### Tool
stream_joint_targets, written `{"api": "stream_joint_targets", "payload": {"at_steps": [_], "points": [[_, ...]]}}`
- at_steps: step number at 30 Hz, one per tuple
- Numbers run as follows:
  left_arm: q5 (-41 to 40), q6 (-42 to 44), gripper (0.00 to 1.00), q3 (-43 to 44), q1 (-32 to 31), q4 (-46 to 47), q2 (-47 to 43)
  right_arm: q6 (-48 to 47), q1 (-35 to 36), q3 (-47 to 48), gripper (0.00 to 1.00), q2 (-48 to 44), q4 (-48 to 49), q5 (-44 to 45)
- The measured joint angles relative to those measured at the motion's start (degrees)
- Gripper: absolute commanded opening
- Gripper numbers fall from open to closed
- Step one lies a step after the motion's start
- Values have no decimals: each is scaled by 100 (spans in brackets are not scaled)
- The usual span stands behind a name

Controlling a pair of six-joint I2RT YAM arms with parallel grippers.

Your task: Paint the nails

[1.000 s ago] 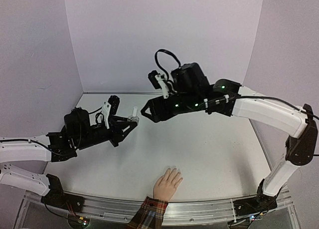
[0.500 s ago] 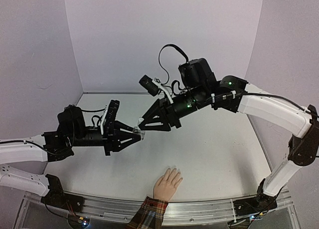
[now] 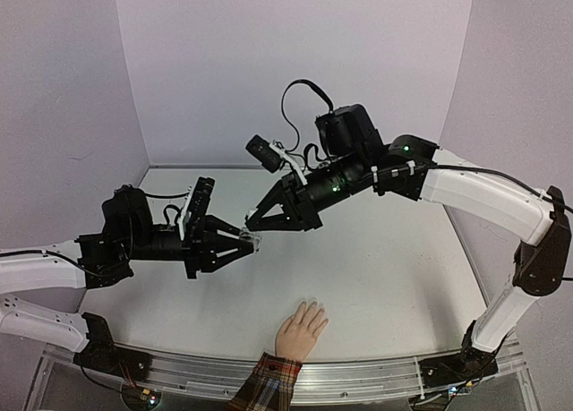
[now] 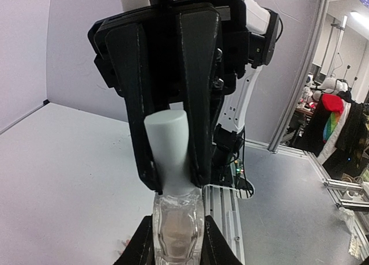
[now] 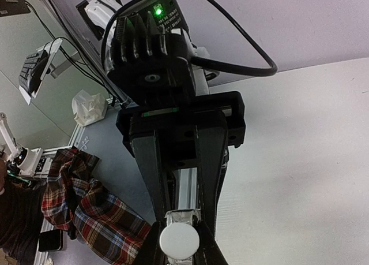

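Mid-frame, left hand (image 3: 243, 244) pinches the small clear bottle (image 4: 177, 227); right hand (image 3: 253, 223) pinches its white cap (image 4: 169, 141). Best twist along the cap's axis, bottle steady.

At the table's (image 3: 394, 277) near edge the nails (image 3: 309, 305) are too small in the top view to tell from the skin of the peach hand (image 3: 300, 332), whose plaid cuff (image 3: 269, 384) is cut off by the picture's bottom edge. Above the table, left of its middle, the small clear bottle (image 4: 177, 227) is almost wholly hidden in that view between the fingertips of the left gripper (image 3: 238, 244) and the right gripper (image 3: 253, 221), and the left wrist view cuts off its lower part at the bottom edge. In the right wrist view the white cap (image 5: 179, 241) hides the bottle's body.
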Motion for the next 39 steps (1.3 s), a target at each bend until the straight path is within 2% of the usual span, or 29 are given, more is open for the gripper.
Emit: {"api": "stream_joint_targets", "payload": {"at_steps": [2,7,9,11,15,17,19,21,24,27,29,35,39], "points": [[-176,-13,0,0,-6,2,-9,51,-5,-2,0,7,52,85],[-1096,-86,0,-2,-15,-36,-50,462,-43,-260,0,13,735,604],[-1670,-92,0,-2,-16,-107,-39,774,-26,-464,0,17,1189,1139],[-2362,-88,0,25,-31,-200,57,1142,125,-549,0,97,1493,2144],[-3594,-43,0,390,-24,-514,648,2130,680,-23,1,656,1285,5071],[-4032,14,0,635,-26,-695,1005,2629,859,371,9,1016,997,6117],[-4213,34,0,704,-28,-733,1206,2951,947,651,25,1276,738,6712],[-4278,34,0,708,-50,-740,1274,3108,1007,734,46,1370,526,6947],[-4293,28,0,664,-35,-764,1247,3113,1087,665,62,1236,312,6888],[-4123,26,0,500,-3,-642,1082,2766,1023,382,67,806,115,6351],[-3798,24,0,341,8,-485,877,2328,929,153,68,446,-6,5751],[-2138,-1,0,-9,13,-57,363,714,340,-297,68,-500,-107,3304],[-1030,-64,0,-9,13,100,255,-42,128,-307,61,-618,-133,2020]]}}
